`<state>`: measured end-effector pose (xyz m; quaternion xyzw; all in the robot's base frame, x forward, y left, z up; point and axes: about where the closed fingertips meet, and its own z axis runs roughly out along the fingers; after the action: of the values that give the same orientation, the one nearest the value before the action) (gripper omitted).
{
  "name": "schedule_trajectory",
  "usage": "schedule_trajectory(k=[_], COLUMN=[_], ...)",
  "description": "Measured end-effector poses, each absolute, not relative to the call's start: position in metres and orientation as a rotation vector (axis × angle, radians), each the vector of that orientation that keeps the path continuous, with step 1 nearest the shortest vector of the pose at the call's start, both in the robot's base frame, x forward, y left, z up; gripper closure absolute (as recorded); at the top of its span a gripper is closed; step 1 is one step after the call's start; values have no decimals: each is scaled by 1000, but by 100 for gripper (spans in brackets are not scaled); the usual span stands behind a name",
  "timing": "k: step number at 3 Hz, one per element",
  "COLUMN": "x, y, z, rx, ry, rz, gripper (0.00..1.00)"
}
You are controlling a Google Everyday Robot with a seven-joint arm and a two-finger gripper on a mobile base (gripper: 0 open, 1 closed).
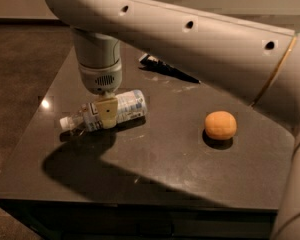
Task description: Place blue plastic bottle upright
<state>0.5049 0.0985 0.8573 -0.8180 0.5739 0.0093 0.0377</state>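
Note:
The blue plastic bottle (131, 106) lies on its side on the dark table (155, 169), left of the middle. Its white cap (65, 124) points left and toward the front. It is clear, with a white-and-blue label round its middle. My gripper (108, 115) comes straight down from the thick white arm (190, 39) and sits over the bottle's middle, level with it. The part of the bottle behind the gripper is hidden.
An orange round fruit (220, 125) rests on the table's right side. A dark flat bag (165, 68) lies at the back, partly under the arm. The table's left edge (25, 149) is close to the bottle's cap.

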Motion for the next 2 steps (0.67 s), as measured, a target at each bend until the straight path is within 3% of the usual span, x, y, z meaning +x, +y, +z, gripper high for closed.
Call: schedule_trajectory(k=[1, 2], x=[513, 532], y=[96, 85], z=[877, 901], rx=[-2475, -2377], ry=[1744, 1734], rz=[119, 287], gripper=[93, 100])
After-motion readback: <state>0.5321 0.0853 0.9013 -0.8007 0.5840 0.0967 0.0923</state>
